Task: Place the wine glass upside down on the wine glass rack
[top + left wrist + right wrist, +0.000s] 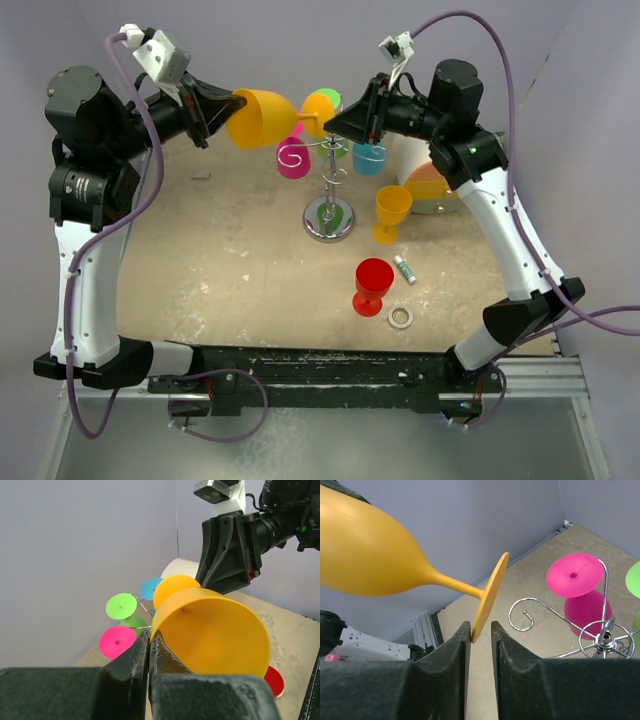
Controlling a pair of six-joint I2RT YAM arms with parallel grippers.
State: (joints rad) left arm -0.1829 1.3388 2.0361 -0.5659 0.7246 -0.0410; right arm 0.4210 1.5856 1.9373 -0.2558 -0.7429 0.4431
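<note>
An orange wine glass (262, 118) is held in the air, lying sideways, to the left of the wine glass rack (330, 218), a chrome wire stand. My left gripper (232, 105) is shut on the rim of its bowl (215, 635), one finger inside and one outside. The glass's foot (490, 597) points toward my right gripper (481, 627). Those jaws stand narrowly apart around the foot's edge: the left finger touches it, and a gap remains on the right. A free spiral arm (530, 615) of the rack curls just right of the foot.
Pink (293, 158), green (325, 102) and blue (369, 158) glasses hang upside down on the rack. A yellow glass (392, 212) and a red glass (373, 285) stand upright on the table, near a white ring (401, 317), a small tube (404, 268) and a round white-and-orange box (430, 190).
</note>
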